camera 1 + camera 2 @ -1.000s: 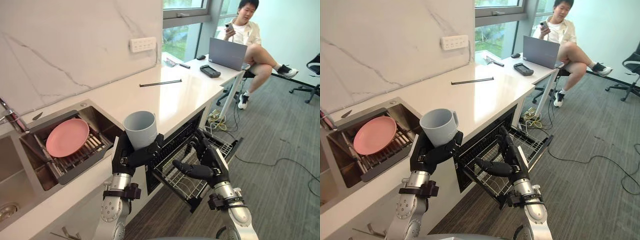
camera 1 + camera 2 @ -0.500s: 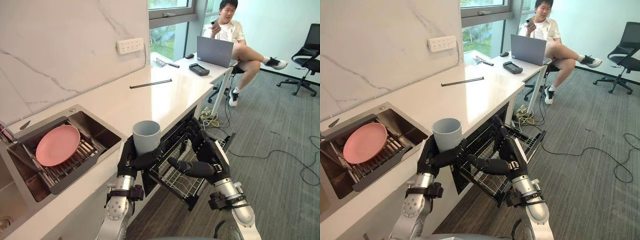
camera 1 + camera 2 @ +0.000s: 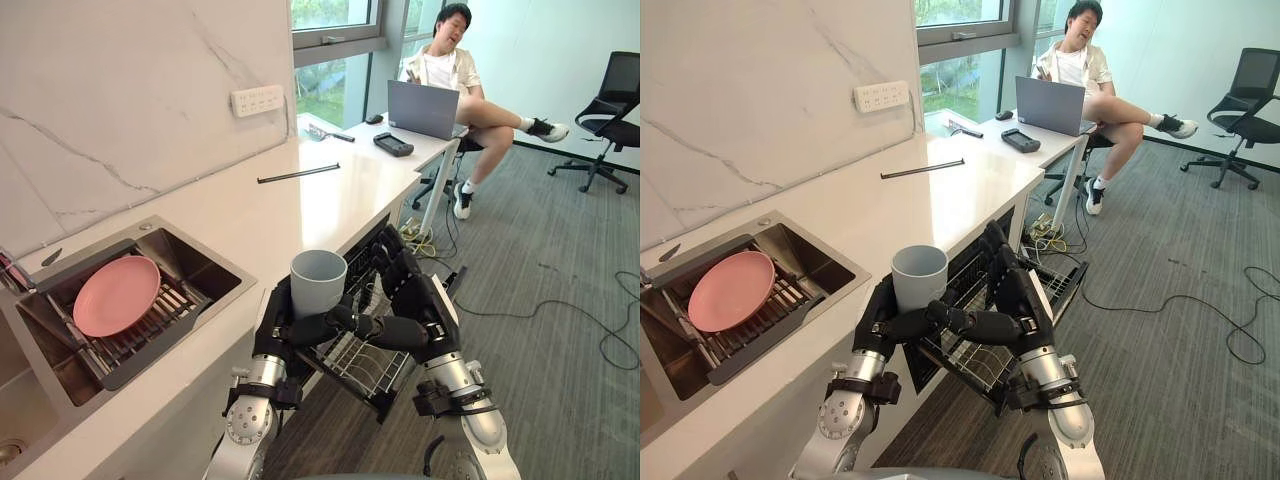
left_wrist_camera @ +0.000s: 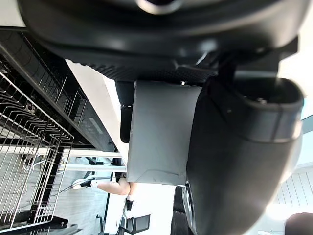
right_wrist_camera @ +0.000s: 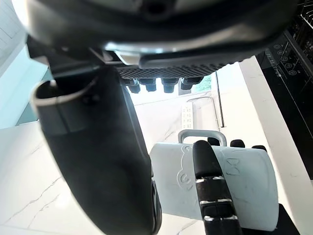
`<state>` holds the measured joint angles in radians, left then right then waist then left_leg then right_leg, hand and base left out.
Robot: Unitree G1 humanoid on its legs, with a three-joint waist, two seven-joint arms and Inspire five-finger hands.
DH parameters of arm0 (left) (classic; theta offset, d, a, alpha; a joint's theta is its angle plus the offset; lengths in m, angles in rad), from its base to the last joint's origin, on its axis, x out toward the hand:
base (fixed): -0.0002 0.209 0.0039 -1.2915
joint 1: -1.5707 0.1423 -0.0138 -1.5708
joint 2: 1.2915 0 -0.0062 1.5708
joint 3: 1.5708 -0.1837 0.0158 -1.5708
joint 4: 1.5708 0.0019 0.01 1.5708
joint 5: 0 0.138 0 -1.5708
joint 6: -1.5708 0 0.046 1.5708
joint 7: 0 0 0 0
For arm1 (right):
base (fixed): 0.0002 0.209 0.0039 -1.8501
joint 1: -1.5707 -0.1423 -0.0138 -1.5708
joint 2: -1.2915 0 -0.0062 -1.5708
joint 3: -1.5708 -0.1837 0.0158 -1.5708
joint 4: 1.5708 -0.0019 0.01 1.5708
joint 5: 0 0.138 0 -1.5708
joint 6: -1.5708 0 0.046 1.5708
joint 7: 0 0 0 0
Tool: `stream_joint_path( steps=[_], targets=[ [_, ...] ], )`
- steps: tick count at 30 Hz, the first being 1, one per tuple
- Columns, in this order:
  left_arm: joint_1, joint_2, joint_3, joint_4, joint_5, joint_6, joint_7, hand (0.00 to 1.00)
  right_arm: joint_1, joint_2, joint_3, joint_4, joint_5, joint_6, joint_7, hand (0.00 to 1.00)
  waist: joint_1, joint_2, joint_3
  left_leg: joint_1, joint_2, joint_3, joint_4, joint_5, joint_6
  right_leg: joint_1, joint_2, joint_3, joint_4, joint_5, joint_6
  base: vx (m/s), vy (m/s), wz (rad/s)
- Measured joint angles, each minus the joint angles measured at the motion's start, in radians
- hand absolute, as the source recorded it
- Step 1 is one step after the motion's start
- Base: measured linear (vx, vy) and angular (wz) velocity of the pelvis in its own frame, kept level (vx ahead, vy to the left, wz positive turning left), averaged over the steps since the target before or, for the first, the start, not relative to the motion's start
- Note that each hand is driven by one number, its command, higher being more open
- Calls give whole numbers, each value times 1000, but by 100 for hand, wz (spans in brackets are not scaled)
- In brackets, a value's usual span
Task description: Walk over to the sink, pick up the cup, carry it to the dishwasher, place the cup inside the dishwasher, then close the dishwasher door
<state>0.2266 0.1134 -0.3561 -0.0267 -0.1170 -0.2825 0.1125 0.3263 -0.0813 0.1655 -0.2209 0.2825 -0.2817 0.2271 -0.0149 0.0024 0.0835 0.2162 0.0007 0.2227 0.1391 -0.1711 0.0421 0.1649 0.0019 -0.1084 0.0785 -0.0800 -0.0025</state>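
Left eye view: the left hand [image 3: 283,327] is holding the grey cup [image 3: 318,282] upright, mouth up, with its fingers and thumb curling round the lower wall. The cup is hanging in the air just off the white counter's [image 3: 300,195] front edge, above the pulled-out wire rack [image 3: 362,362] of the open dishwasher. The right hand [image 3: 415,312] is hovering at the cup's 3 o'clock, fingers straight and spread apart, holding nothing; its thumb is reaching toward the cup's base and may be touching the left hand, though the overlap is making that hard to judge. The right wrist view is showing the cup's handle on the side facing the marble wall. At the cup's 9 o'clock, a pink plate [image 3: 116,295] is lying on the rack inside the sink [image 3: 205,232]. At 1 o'clock, a person [image 3: 445,70] is sitting behind a laptop [image 3: 422,108].
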Motion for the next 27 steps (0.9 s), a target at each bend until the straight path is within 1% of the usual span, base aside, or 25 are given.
stream_joint_path(
  steps=[6,13,16,18,19,22,27],
  targets=[
    [3,-2,-43,-16,-2,-6,-65,0,0,0,0,0,0,0,-31,100,1,0,0,0,-1,-18,0,0,0,17,0,-14,-22,12,-3,11,21,8],
    [3,-8,-47,-18,-13,-6,-107,0,0,0,3,3,0,0,-42,100,4,-1,0,0,0,-22,-1,0,0,24,3,-17,-31,17,-4,2,2,1],
    [9,-8,-57,-46,-23,-6,-117,0,0,0,19,11,0,0,-54,100,6,-3,0,0,1,-22,-2,0,1,24,3,-17,-31,18,-4,0,0,0],
    [11,-9,-70,-62,-29,-6,-129,0,0,0,27,14,1,-2,-55,100,15,-6,-2,2,2,-22,-5,1,2,24,4,-18,-31,19,-5,0,0,0],
    [11,-8,-73,-62,-30,-6,-132,0,0,0,29,14,2,-5,-55,0,18,-7,-3,2,2,-23,-6,1,3,24,5,-18,-31,19,-5,0,0,0],
    [17,-7,-83,-62,-32,-6,-142,0,0,0,38,18,9,-15,-55,0,26,-13,-7,2,4,-24,-7,1,3,25,6,-22,-31,19,-5,-7,3,1],
    [25,-5,-86,-62,-54,-5,-154,0,0,-5,41,23,8,-27,-48,0,27,-20,-10,2,5,-25,-6,2,3,26,7,-25,-31,19,-5,0,0,0]
  ],
)
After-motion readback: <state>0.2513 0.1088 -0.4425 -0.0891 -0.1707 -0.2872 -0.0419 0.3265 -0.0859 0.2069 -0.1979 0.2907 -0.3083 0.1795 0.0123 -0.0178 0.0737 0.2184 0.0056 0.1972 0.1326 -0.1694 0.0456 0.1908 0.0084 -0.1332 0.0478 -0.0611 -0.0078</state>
